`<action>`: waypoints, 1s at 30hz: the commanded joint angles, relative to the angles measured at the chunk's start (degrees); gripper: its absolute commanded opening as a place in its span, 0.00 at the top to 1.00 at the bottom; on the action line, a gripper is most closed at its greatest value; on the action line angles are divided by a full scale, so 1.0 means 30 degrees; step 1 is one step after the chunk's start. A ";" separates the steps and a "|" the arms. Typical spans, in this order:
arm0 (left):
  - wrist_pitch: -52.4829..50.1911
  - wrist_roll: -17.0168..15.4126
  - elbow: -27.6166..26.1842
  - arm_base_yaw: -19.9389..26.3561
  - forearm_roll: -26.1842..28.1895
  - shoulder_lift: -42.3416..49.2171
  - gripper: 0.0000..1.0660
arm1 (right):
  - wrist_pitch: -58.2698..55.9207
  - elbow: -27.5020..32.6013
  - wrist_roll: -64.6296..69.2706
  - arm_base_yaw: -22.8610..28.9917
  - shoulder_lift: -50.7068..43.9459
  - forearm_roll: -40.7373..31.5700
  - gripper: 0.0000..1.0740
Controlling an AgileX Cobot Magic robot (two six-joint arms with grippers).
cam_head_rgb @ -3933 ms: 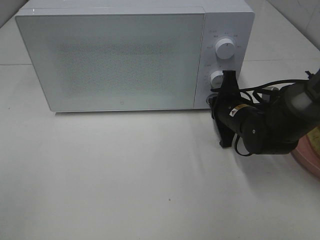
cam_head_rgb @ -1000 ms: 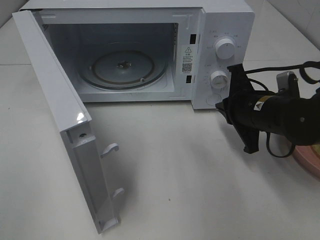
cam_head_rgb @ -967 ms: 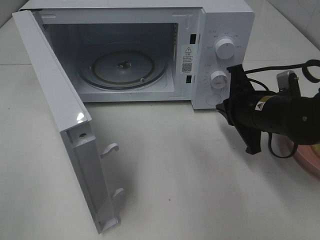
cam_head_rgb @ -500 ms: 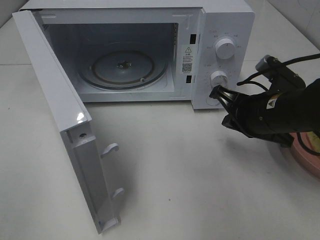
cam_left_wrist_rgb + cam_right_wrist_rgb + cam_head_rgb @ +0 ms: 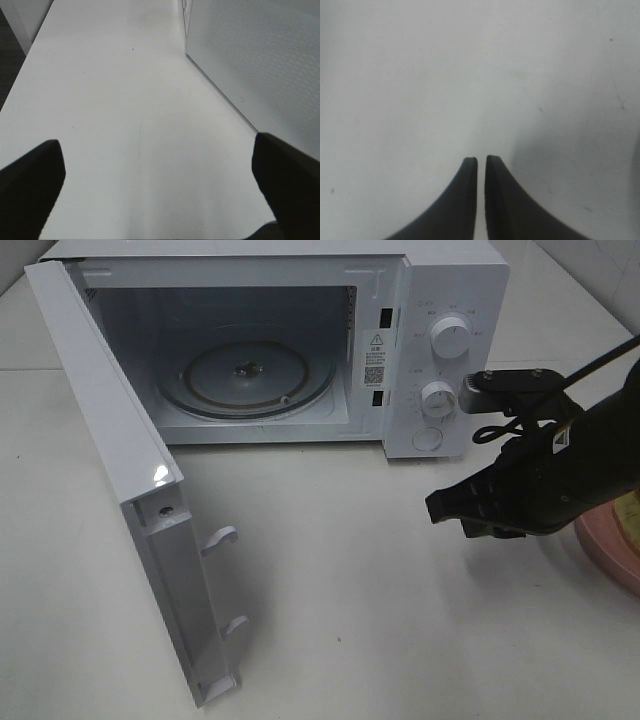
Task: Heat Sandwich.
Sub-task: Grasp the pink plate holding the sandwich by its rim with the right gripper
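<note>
R end effector (image 5: 480,160): jaws nearly together w/ only a thin slit, nothing between. In the high view it (image 5: 436,508) hangs low over bare counter (image 5: 330,630), tip aimed toward 9 o'clock, at approx 5 o'clock from the microwave (image 5: 440,280). L end effector (image 5: 157,147): jaws spread wide, empty, over the counter near the door's outer face.

Pink plate (image 5: 612,558) sits at 3 o'clock, only its rim showing; R arm covers the rest. Sandwich can't be made out, prob. on that plate behind the arm, can't confirm.

Progress: early. Door (image 5: 105,430) is swung out toward 8 o'clock, turntable (image 5: 255,375) bare. Left to do, as I judge it: pick up sandwich, load it on turntable, shut door, set knobs (image 5: 452,338).
</note>
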State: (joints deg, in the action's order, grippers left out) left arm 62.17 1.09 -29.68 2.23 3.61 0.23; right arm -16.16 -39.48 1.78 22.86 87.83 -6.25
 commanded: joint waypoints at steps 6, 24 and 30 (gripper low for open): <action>-0.0248 -0.0057 0.0019 0.0019 -0.0057 0.0439 0.10 | -0.6436 -0.1776 -0.0477 -0.0076 -0.0172 0.3018 0.87; -0.0248 -0.0057 0.0019 0.0019 -0.0057 0.0439 0.10 | -0.9549 -0.3705 -0.1108 -0.1203 -0.0172 0.4736 0.11; -0.0248 -0.0057 0.0019 0.0019 -0.0057 0.0439 0.10 | -0.9626 -0.3705 -0.1509 -0.1241 -0.0172 0.4908 0.09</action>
State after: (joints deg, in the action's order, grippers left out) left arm 62.17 1.09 -29.68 2.23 3.61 0.23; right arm -44.63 -50.42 -1.89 19.54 87.83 7.73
